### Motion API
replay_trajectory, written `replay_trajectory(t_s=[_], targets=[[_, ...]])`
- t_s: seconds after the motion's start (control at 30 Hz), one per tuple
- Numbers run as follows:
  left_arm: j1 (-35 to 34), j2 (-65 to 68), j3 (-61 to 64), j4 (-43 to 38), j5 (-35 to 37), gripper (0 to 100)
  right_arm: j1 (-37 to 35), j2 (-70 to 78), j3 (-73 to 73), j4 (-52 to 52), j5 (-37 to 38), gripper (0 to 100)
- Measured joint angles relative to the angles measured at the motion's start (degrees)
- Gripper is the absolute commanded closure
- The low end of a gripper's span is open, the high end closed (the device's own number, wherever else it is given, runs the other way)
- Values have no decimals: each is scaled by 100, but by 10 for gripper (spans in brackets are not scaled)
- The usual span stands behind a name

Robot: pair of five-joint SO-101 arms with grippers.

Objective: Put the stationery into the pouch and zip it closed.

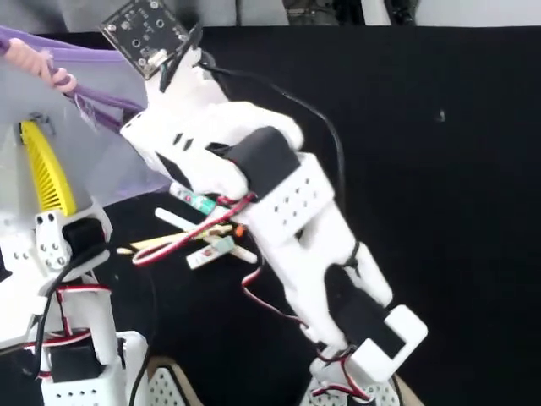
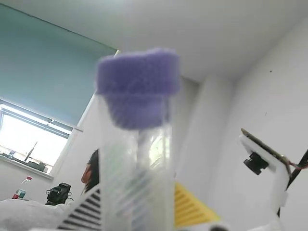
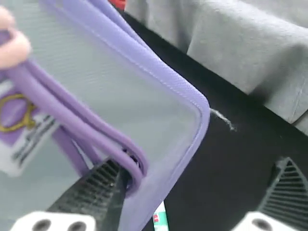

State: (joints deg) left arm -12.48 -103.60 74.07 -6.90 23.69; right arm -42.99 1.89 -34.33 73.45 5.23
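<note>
The pouch (image 1: 51,93) is translucent with a purple zip rim and is held up off the table at the far left. My left gripper (image 1: 38,165), with its yellow finger (image 1: 46,173), is shut on the pouch (image 2: 137,144), whose purple edge stands between the fingers. My right gripper (image 1: 127,127) sits at the pouch's purple rim (image 3: 120,139), open wide, with one black ribbed finger (image 3: 96,190) in the loop of the purple cord. Several pens and other stationery (image 1: 203,233) lie on the black table under the right arm. One pen end (image 3: 159,219) shows below the pouch.
A pink pull (image 1: 38,59) hangs at the pouch's top corner. A label with a gold ring (image 3: 21,125) shows in front of the pouch wall. Red cable (image 1: 182,241) loops over the stationery. The black table (image 1: 439,169) stretches to the right.
</note>
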Motion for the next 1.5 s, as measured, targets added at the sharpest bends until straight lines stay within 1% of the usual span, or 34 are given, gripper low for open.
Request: replay_trajectory(t_s=[0.07,0.2,0.23,0.3,0.43,0.53,0.63,0.67,0.77,0.83,1.03,1.2,1.33,1.5], targets=[[0,9,9,0,0,971,9,0,255,-220,158,702],[0,-9,0,123,-9,971,9,-132,343,-290,325,938],[-9,-9,0,193,-9,971,18,-193,343,-290,352,959],[0,-18,0,299,0,970,18,-343,343,-290,360,926],[9,-18,0,510,0,970,290,-826,343,-290,378,986],[9,-9,0,738,0,970,545,-1257,360,-290,378,987],[9,-9,0,800,0,966,668,-1741,387,-237,378,988],[9,-9,0,809,0,946,738,-1908,387,-176,387,988],[18,-18,0,941,0,835,967,-2365,387,-97,387,988],[62,-53,0,1310,0,796,1213,-2690,387,-97,387,988],[835,-9,-316,2637,-35,790,1846,-3569,387,-97,396,988],[1301,-70,-633,3226,-730,790,1978,-4000,387,44,396,988],[1424,-70,-958,3771,-1046,789,2084,-4246,387,0,457,988],[1512,-79,-1389,4431,-1090,789,2435,-4316,132,-220,686,988]])
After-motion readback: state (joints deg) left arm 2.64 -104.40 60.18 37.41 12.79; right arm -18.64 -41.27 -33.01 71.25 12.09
